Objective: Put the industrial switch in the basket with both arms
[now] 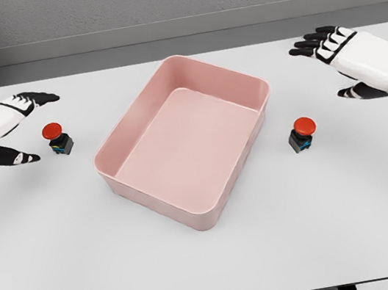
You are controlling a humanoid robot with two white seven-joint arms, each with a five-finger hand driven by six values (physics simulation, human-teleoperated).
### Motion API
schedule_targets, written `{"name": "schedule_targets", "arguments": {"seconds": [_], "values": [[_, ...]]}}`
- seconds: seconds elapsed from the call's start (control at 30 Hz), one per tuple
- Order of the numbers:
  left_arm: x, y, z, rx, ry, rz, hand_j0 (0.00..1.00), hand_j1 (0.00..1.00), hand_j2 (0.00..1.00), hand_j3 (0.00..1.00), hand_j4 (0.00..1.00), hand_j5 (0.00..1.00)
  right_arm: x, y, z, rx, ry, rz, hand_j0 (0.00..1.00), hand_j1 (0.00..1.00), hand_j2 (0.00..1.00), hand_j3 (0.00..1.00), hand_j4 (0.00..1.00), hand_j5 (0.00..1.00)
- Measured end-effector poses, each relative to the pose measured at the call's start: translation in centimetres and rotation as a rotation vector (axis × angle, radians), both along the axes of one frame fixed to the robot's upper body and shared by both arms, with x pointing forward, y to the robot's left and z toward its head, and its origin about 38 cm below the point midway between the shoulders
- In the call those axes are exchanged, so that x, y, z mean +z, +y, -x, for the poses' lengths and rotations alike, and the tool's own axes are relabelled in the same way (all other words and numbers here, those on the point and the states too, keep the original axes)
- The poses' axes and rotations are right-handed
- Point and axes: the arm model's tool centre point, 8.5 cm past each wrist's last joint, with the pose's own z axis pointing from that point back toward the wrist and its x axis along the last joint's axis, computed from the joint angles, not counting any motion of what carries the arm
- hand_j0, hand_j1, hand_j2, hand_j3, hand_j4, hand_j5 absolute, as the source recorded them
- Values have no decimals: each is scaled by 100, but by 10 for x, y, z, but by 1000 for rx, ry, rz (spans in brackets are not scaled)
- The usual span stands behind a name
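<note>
**Operator:** Left hand (9, 131) status?

**Technician:** Fingers spread, thumb held apart below them, nothing gripped. It hovers at the left edge of the white tabletop (213, 261). One small industrial switch with a red mushroom button on a black block body (57, 139) stands just beside its fingertips, not touching.

**Operator:** Right hand (347, 60)?

**Technician:** Same condition: black-tipped fingers extended and apart, holding nothing, near the right edge toward the far corner. A second red-capped black switch (302, 134) stands nearer the front edge than that hand, clear of it.

**Operator:** Basket location?

**Technician:** Pink rectangular plastic basket (129, 193), open-topped, sits at the centre of the tabletop, turned at an angle to its edges. Both switches stand outside it: one off its left side, one just off its right wall.
</note>
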Motion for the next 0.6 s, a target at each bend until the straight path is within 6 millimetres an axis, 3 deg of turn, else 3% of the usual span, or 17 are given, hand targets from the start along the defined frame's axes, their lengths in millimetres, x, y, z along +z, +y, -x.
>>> {"name": "schedule_targets", "arguments": {"seconds": [0.23,0.47,0.6], "values": [[-2,-3,-3,-10,-8,-42,100,100,100,100,100,100,-16,-16,13,-36,51,6,100,100,100,100,100,100],[10,-17,-14,-45,-50,-89,100,100,100,100,100,100,-43,-12,26,-16,126,4,100,100,100,100,100,100],[3,-23,-14,-64,-33,-107,100,100,100,100,100,100,-49,-9,27,-21,146,0,100,100,100,100,100,100]]}}
